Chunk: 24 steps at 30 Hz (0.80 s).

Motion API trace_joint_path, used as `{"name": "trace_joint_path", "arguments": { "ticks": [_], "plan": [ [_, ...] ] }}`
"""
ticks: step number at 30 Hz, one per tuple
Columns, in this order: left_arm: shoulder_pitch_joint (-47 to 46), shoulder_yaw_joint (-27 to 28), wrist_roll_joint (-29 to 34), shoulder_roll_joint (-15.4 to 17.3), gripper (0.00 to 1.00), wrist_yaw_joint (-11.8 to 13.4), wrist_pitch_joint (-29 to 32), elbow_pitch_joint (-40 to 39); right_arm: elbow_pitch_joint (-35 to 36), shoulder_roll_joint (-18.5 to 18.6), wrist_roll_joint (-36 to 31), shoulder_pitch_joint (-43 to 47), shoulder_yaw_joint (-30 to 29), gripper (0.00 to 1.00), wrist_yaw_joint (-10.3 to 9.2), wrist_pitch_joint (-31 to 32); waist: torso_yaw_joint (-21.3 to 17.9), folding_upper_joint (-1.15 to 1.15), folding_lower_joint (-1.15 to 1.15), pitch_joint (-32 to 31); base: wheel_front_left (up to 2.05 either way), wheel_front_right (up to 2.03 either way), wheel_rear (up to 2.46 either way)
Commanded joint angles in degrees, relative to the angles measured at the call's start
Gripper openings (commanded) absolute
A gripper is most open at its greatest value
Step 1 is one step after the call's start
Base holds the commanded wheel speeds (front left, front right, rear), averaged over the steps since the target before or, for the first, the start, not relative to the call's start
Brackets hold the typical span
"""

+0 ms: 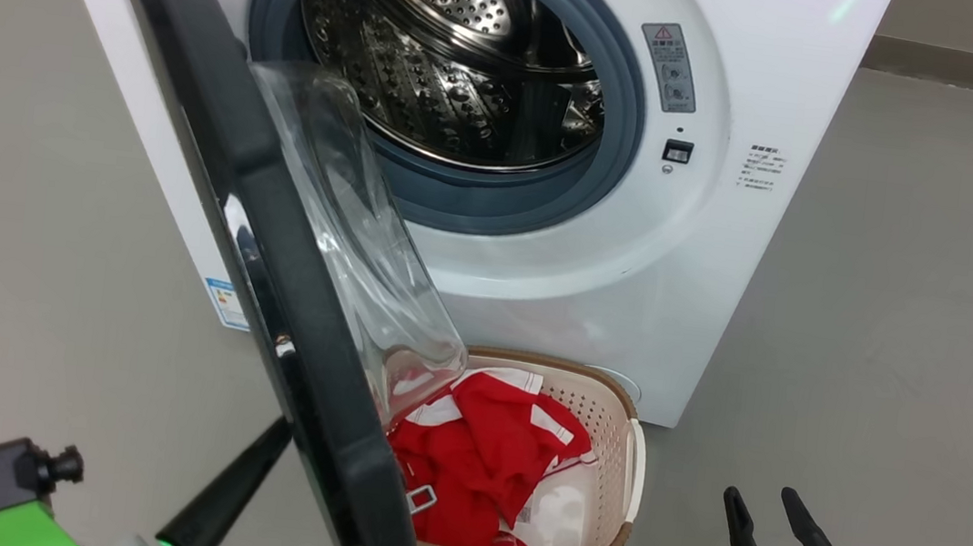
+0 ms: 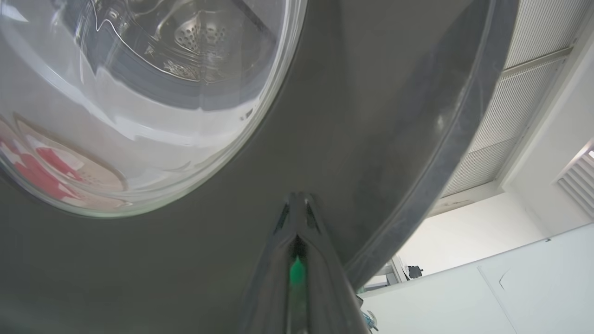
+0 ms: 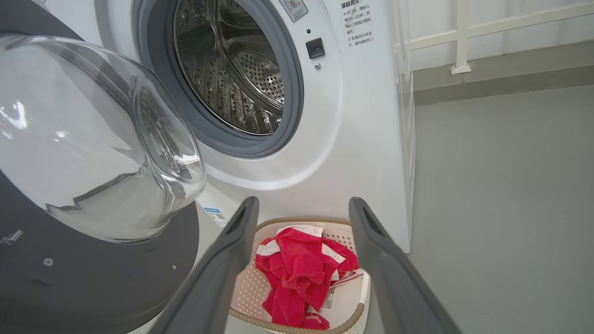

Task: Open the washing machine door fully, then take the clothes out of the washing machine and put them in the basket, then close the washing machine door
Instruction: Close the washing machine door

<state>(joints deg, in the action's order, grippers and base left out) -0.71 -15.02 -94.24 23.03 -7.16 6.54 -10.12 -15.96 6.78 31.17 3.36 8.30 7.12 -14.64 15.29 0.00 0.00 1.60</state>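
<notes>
So the left fingers (image 2: 297,204) are pinched fully together, holding nothing, tips right up at the black outer rim of the washing machine door (image 1: 272,221), which hangs ajar. The right fingers (image 3: 301,206) are spread wide and empty. Just ahead of them the clothes (image 3: 297,273) sit in the basket (image 3: 248,285) by the washing machine (image 1: 707,271).

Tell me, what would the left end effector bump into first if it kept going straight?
The door. The shut left end effector points right at its dark rim and looks very close, maybe touching.
</notes>
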Motion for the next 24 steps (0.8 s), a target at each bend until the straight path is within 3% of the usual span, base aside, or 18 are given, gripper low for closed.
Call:
{"name": "trace_joint_path", "arguments": {
  "ticks": [1, 9, 12, 18, 24],
  "plan": [
    [-0.7, 2.2, -0.3, 1.5, 0.00, -0.3, 1.3, -1.9, 1.4, 0.3, -0.5, -2.2, 1.4, 1.00, 0.36, -0.4, -0.2, 0.00, 0.00, 0.1, 0.00, 0.00, 0.00],
    [-2.1, 2.4, 1.0, -0.7, 0.00, -0.3, 5.1, -1.7, 1.6, 0.4, -0.5, -3.0, 1.4, 1.00, 0.36, -0.4, -1.3, 0.00, 0.00, 1.4, 0.00, 0.00, 0.00],
    [-4.8, 1.3, 3.0, -3.3, 0.00, -0.3, 5.1, -1.0, 1.8, 0.4, -0.5, -3.6, 1.4, 1.00, 0.36, -0.4, -2.3, 0.00, 0.00, 2.3, 0.00, 0.00, 0.00],
    [-10.6, -1.4, 6.8, -6.2, 0.00, -0.3, 2.7, 1.0, 2.0, 0.2, -0.5, -4.7, 1.0, 1.00, 0.36, -0.4, -4.8, 0.00, 0.00, 4.1, 0.00, 0.00, 0.00],
    [-17.0, -3.6, 10.3, -7.1, 0.00, -0.3, -2.0, 4.6, 2.3, -0.1, -0.6, -5.8, 0.2, 1.00, 0.36, -0.4, -8.1, 0.00, 0.00, 6.0, 0.00, 0.00, 0.00]
  ]
}}
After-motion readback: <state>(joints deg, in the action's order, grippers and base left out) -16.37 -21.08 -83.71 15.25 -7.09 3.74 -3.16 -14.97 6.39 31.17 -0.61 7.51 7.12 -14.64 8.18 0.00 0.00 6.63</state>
